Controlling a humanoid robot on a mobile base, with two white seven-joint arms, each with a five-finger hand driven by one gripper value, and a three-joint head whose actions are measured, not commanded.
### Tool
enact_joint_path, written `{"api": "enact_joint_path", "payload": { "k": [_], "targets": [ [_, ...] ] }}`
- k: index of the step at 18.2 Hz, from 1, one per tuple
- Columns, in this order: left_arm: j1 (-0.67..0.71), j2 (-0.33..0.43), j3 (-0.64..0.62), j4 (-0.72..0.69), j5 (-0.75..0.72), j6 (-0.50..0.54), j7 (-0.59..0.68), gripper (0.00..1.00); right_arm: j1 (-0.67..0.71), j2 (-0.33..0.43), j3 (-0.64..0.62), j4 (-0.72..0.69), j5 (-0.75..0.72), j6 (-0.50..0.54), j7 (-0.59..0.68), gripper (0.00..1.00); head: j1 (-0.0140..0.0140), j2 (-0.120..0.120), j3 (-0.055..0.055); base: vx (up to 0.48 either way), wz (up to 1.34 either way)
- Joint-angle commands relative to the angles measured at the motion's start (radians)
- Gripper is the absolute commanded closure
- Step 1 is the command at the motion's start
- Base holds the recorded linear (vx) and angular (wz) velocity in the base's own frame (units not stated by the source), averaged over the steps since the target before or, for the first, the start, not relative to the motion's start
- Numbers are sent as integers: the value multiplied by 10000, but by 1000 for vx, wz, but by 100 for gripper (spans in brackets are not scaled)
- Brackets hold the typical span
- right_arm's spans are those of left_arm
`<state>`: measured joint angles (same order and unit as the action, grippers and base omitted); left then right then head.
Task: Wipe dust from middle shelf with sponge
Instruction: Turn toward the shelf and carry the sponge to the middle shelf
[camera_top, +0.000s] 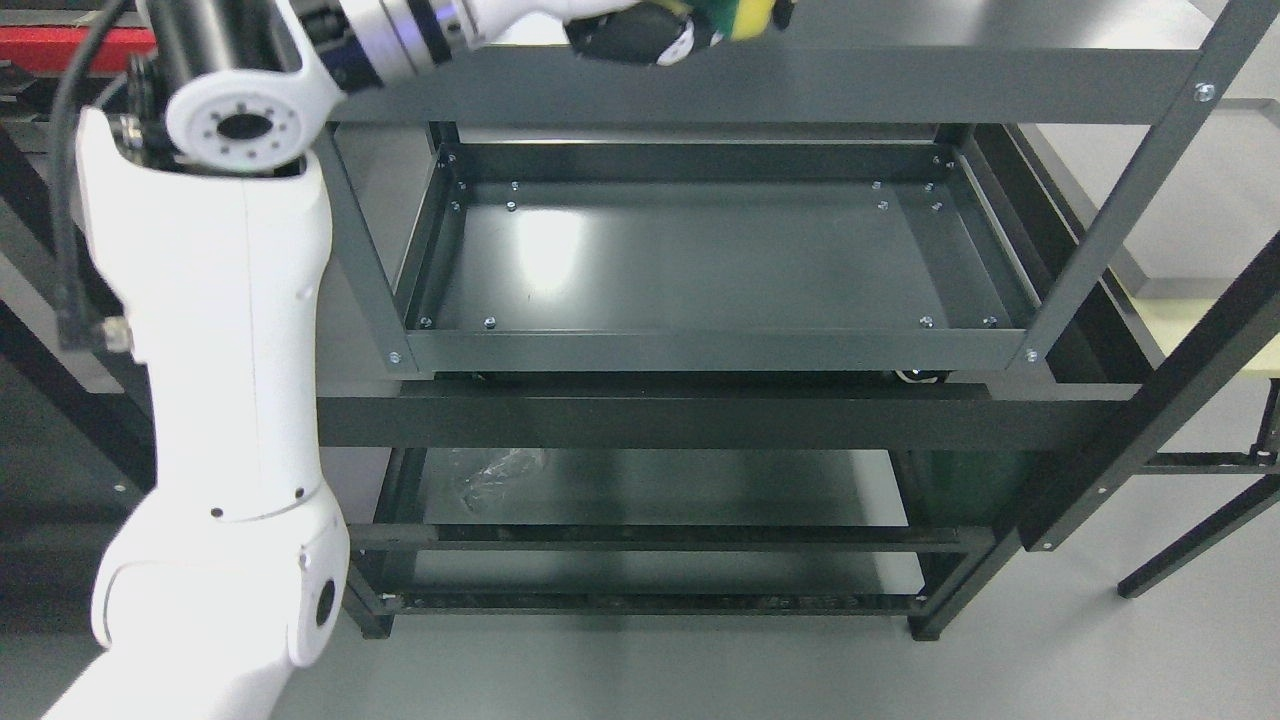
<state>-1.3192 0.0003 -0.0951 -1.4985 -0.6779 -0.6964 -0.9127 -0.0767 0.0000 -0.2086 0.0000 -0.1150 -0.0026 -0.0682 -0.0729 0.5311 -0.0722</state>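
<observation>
Head view, left arm (215, 400): white, comes up from the lower left corner, bends at a round joint near the top left, then runs right along the top edge.
Head view, left hand (640, 35): dark and white, at the top edge just left of centre, cut off by the frame; it sits above the front rail of the top shelf level.
Hand state: the fingers are wrapped on the sponge, which sticks out to the right of the hand; the fingertips themselves are cropped by the picture edge.
Sponge (745, 15): yellow with a green layer, only its lower part in view, at the top edge, held up over the top level and well apart from the middle shelf.
Middle shelf (700, 260): dark grey metal tray with a raised rim and small bolts at the corners; a bright glare patch lies on its left half.
Shelf rack (1120, 220): dark metal frame with slanting uprights on the right.
Bottom shelf (660, 485): below the middle one, with a crumpled clear plastic piece (490, 470) at its left rear.
Floor (1000, 670): plain grey.
</observation>
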Motion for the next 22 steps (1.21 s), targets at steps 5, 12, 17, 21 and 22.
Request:
{"api": "enact_joint_path", "payload": {
  "k": [5,12,17,21,22],
  "targets": [
    [-2777,172,-6037,1992,15,168,1869,92,0,-175,0,-175,0,731,-39,0,0,0,0,-3,9],
    [-2165,172,-8391,3248,-1193,429,2270,92,0,-175,0,-175,0,731,-39,0,0,0,0,0,0],
    [-1505,172,-8238,3634,-1826,429,2255,92,0,-175,0,-175,0,731,-55,0,0,0,0,0,0],
    [-1274,172,-7519,3481,-1995,414,2163,92,0,-175,0,-175,0,731,-39,0,0,0,0,0,0],
    [-1289,172,-7122,3313,-1995,399,2056,92,0,-175,0,-175,0,731,-39,0,0,0,0,0,0]
  ]
}}
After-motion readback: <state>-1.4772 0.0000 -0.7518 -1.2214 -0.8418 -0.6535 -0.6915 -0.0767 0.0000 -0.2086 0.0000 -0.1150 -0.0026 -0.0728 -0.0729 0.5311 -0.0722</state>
